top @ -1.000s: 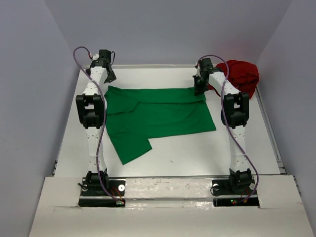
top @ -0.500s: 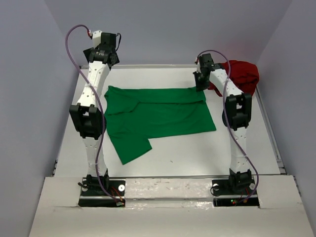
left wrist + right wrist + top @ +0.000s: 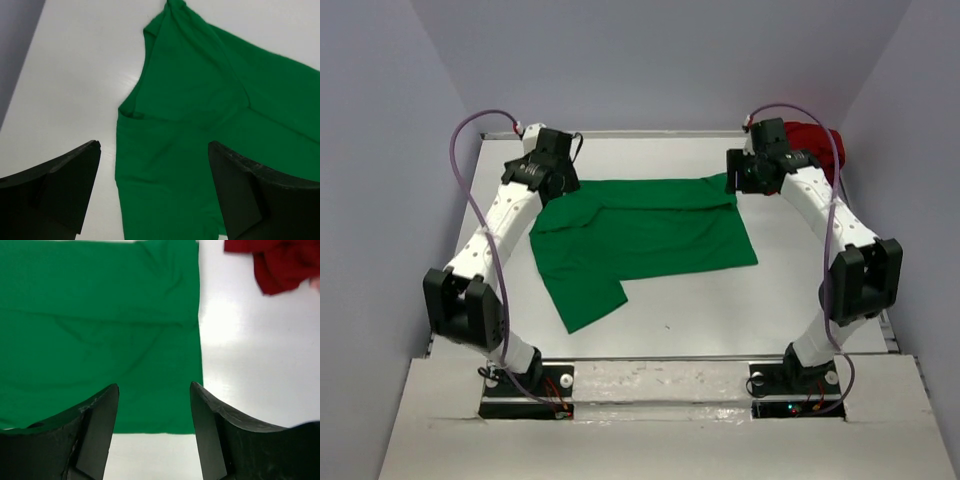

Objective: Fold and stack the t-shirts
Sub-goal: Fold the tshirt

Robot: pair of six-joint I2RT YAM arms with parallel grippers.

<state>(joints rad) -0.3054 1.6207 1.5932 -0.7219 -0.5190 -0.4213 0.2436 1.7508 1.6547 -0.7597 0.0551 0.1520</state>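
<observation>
Two t-shirts share the table (image 3: 800, 300): the green t-shirt (image 3: 640, 235) lies spread flat across the middle, its far edge doubled over into a narrow band and one loose flap pointing toward 7 o'clock. The dark red t-shirt (image 3: 815, 140) sits bunched in the corner at about 1 o'clock, probably parked there so the green one has room to be worked. The left gripper (image 3: 152, 144) hangs over the green shirt's corner at about 11 o'clock, jaws spread wide with nothing between them but cloth lying below. The right gripper (image 3: 154, 385) hovers above the corner at about 1 o'clock, just beside the red heap, its jaws likewise apart and empty. One arm at each far corner suits a two-handed fold, so the green shirt looks only partly folded, and stacking is not yet begun.
</observation>
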